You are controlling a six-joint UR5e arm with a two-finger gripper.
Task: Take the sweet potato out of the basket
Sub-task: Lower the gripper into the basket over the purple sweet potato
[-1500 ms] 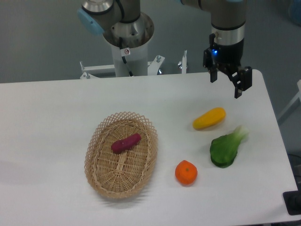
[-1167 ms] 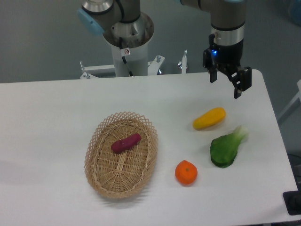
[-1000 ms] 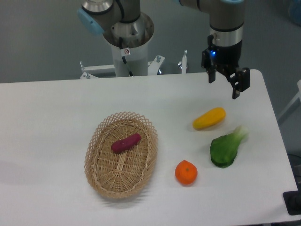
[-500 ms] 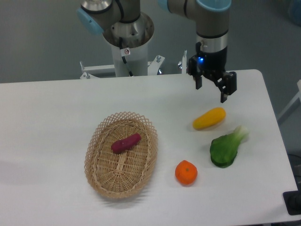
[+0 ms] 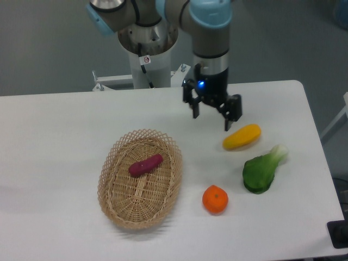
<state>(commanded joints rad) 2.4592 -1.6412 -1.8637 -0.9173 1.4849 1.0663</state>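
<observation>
The sweet potato (image 5: 145,165), a small magenta-purple tuber, lies inside the oval tan wicker basket (image 5: 115,187) at the left-middle of the table. My gripper (image 5: 212,116) hangs open and empty above the table, to the upper right of the basket and just left of the yellow vegetable. Its two dark fingers (image 5: 229,118) point down, well apart.
A yellow oblong vegetable (image 5: 242,136) lies right of the gripper. A green leafy vegetable (image 5: 262,169) lies below it. A round orange fruit (image 5: 215,199) sits right of the basket. The robot's base column (image 5: 148,54) stands at the back.
The gripper has moved left from the table's far right corner toward the middle, and slightly lower. It stays open. Nothing on the table has moved.
</observation>
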